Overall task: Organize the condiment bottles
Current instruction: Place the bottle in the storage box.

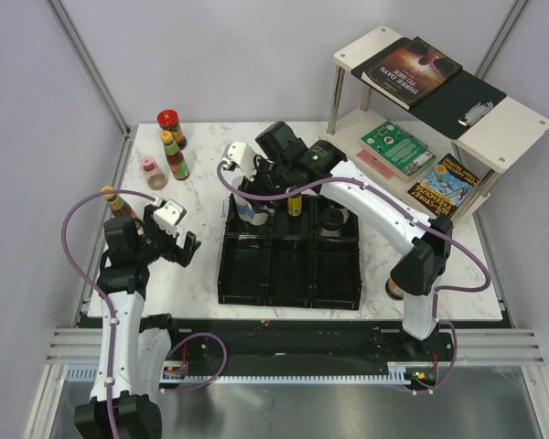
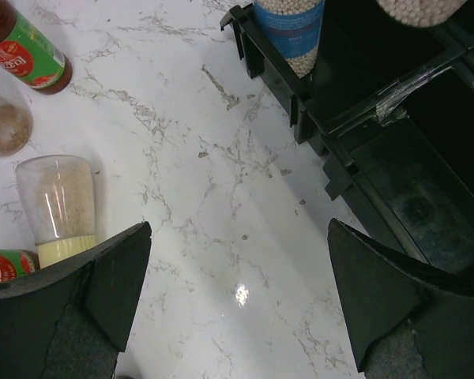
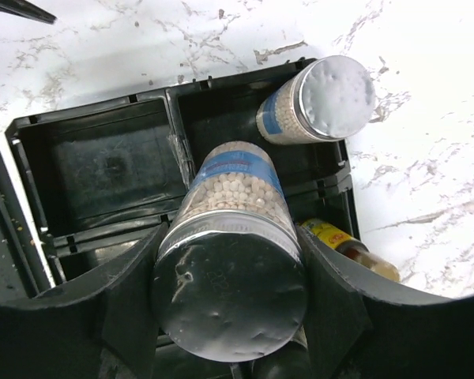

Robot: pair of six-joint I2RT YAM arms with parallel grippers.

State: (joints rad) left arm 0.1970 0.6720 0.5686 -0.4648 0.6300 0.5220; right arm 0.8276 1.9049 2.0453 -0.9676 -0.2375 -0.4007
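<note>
The right arm reaches across the black tray (image 1: pixel 288 274) and holds its claw (image 1: pixel 259 190) over the tray's far left corner, where a blue-labelled jar (image 1: pixel 246 213) shows beneath it and a yellow-capped bottle (image 1: pixel 295 202) stands upright in the back row just beside. The left claw (image 1: pixel 172 243) hangs with fingers spread over the counter (image 1: pixel 201 146) left of the tray, near the nearest sauce bottle (image 1: pixel 119 203). Farther back stand a pink-lidded shaker (image 1: pixel 152 172), a second sauce bottle (image 1: pixel 175 157) and a red-capped jar (image 1: pixel 171 128), close together
</note>
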